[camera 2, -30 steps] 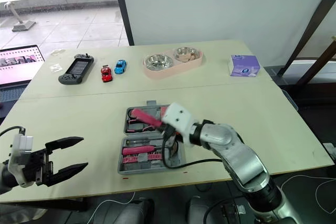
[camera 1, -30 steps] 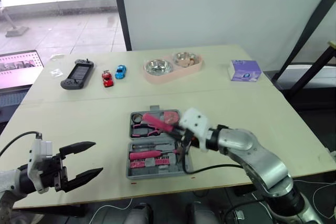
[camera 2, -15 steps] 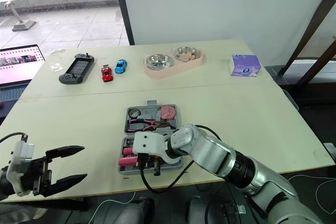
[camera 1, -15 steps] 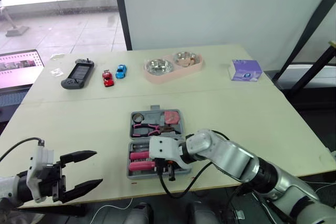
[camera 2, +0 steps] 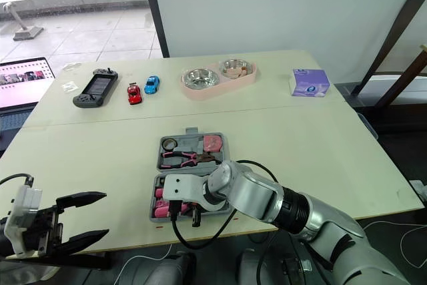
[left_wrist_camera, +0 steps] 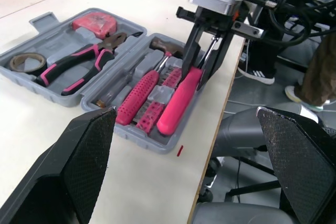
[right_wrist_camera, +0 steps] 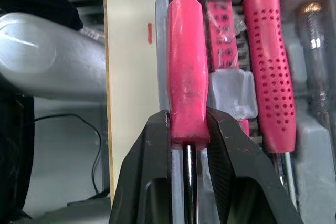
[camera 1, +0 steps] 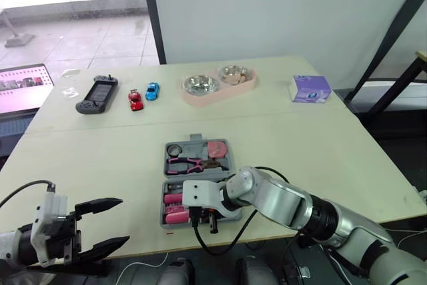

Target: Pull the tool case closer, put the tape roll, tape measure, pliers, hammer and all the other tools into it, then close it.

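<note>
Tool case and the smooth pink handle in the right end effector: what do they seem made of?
Tool case: grey moulded plastic, matte, judging by its formed compartments. Pink handle: smooth plastic or hard rubber, slight sheen with scuffs; which is unclear.

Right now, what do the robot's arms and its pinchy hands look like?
The right arm is rounded, shiny silver metal with dark bands. Each wrist ends in a white boxy block. The left gripper has two black, pointed fingers, a bit like a beak. The right gripper has two black fingers too. A thin black cable loops from each wrist.
</note>
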